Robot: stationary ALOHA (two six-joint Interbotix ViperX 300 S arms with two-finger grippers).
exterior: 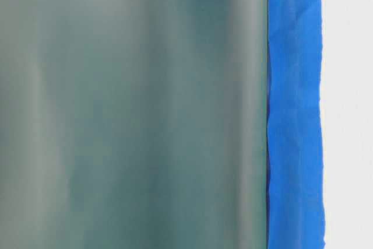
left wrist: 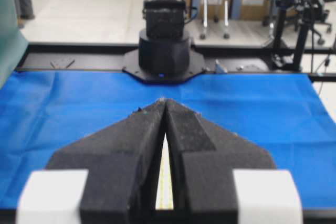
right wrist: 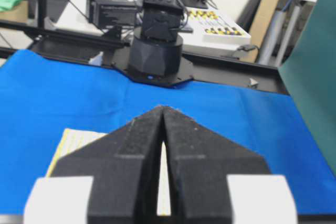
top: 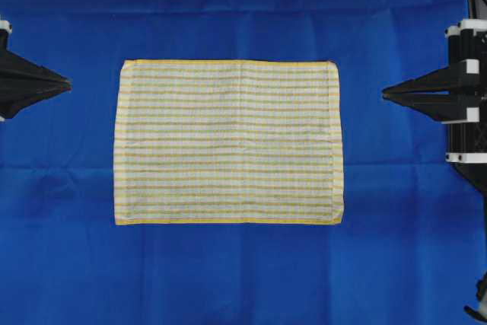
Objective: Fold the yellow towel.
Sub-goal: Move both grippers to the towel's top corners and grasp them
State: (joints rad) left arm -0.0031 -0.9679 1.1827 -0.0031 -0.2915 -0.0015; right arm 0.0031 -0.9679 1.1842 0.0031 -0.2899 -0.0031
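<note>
Judging the yellow towel (top: 228,142) thin, limp, light; we'd pinch corners. Left gripper (top: 65,81), right gripper (top: 386,93) both clenched, empty.

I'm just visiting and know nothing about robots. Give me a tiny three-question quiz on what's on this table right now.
1. True or false: the yellow towel is already folded in half.
2. The left claw and the right claw are: A) open B) shut C) gripping the towel.
3. What colour is the cloth under the towel?

Key: 1 false, it lies spread flat. 2 B, both shut, off to each side of the towel, not touching it. 3 blue.
</note>
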